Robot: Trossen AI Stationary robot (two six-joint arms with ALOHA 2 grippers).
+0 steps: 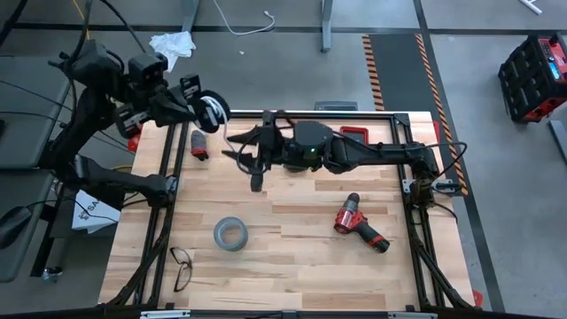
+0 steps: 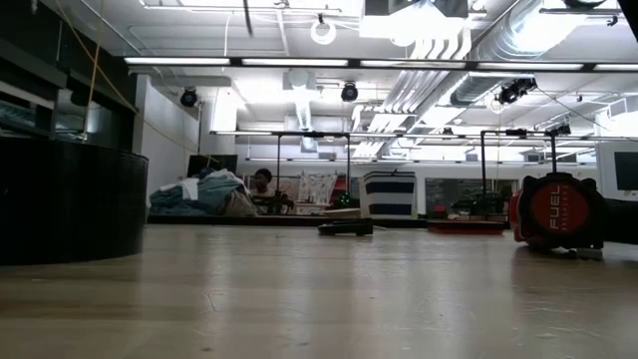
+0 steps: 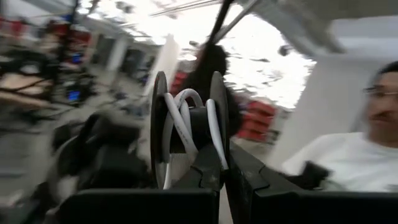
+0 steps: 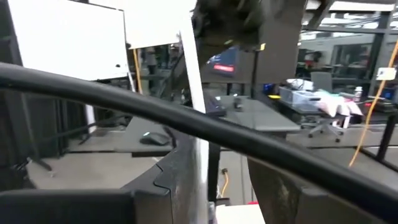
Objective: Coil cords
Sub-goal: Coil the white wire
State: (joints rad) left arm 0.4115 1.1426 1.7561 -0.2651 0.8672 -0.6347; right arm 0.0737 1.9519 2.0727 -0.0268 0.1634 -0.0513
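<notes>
The small black spool [image 1: 213,110], with white cord wound on its hub [image 3: 180,118], is held in the air past the table's far left corner by my left gripper [image 1: 202,111], which is shut on it. The white cord [image 1: 229,131] runs from the spool to my right gripper [image 1: 235,144], which is over the far middle of the table. In the right wrist view the cord [image 4: 194,93] runs straight between the open fingers. Neither gripper shows in the low view. My left gripper pinches one flange of the spool near its rim [image 3: 219,140], with one finger [image 3: 202,171] between the two flanges and the other [image 3: 252,177] outside. The spool is lifted clear, with its flanges standing on edge. My right gripper has the cord [image 4: 198,155] lying against the inner side of one finger [image 4: 171,177]. A gap shows between the cord and the other finger [image 4: 280,186]. The cord curves sideways and up, away from the fingers.
On the table are a grey tape roll [image 1: 229,234], a red drill [image 1: 359,223], glasses [image 1: 182,266] at the near left, a small red-and-black tool [image 1: 198,144] and a red object [image 1: 359,133]. A person [image 3: 373,124] shows beyond the spool. A black cable [image 4: 261,146] crosses the right wrist view.
</notes>
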